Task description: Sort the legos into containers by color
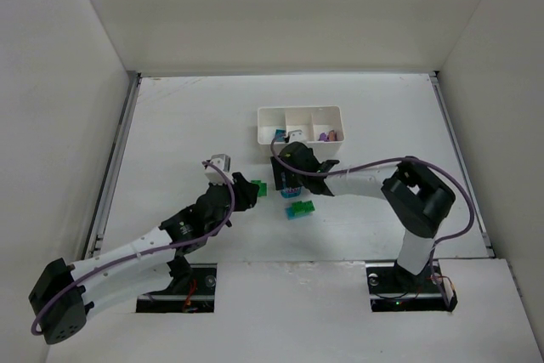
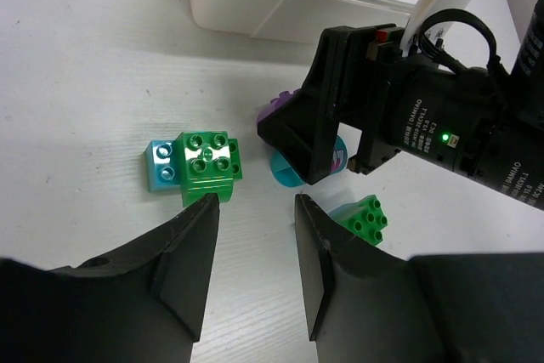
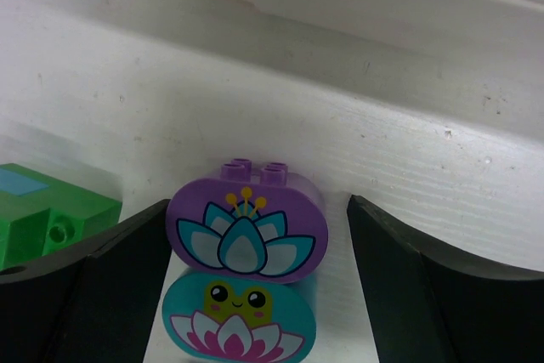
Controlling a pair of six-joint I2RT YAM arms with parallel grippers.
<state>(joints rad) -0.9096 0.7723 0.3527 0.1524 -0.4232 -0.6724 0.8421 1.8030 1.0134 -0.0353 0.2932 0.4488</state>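
Pincers poised: right pincer (image 3: pixel 255 235) gapes wide astride purple-teal clump (image 3: pixel 243 274), lower centre, ready to clamp; left pincer (image 2: pixel 255 214) part-open, empty.

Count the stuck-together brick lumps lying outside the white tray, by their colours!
Green-and-blue lumps: 2
Purple-and-blue lump: 1
Total: 3

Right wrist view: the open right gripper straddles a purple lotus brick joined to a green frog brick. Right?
Not quite. The frog brick joined to the purple lotus brick is teal, not green, as the right wrist view shows. The only green brick there lies off to the left. The right gripper does stand open astride the pair.
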